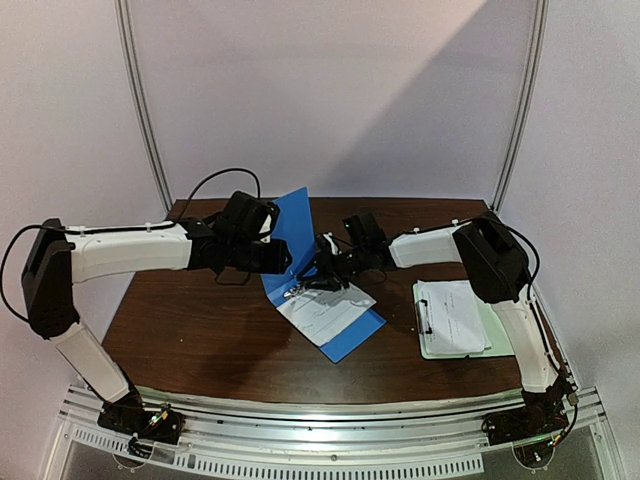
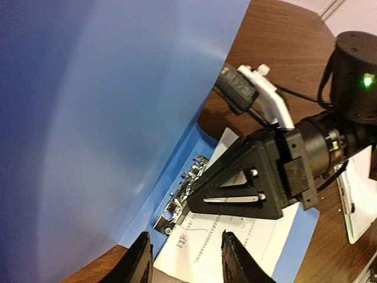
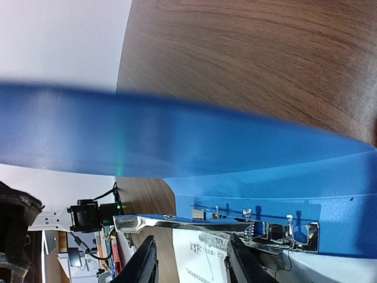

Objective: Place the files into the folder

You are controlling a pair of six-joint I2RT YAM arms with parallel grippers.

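The blue folder (image 1: 356, 336) lies open mid-table, its cover (image 1: 293, 222) standing up. In the left wrist view the cover (image 2: 106, 118) fills the left side. One white file (image 1: 325, 312) lies on the folder's base, its top edge at the metal clip (image 2: 177, 203). My left gripper (image 1: 283, 258) is beside the raised cover, open, with nothing between its fingers (image 2: 141, 262). My right gripper (image 1: 318, 272) has its tips at the clip (image 3: 277, 230), jaws apart over the sheet (image 3: 197, 259). The clip's lever (image 3: 177, 223) stands lifted. A second white sheet (image 1: 455, 312) lies to the right.
The second sheet rests on a pale green clipboard (image 1: 496, 338) near the right arm's base. The dark wooden table (image 1: 190, 330) ends at a metal rail in front. White walls and two upright poles close in the back.
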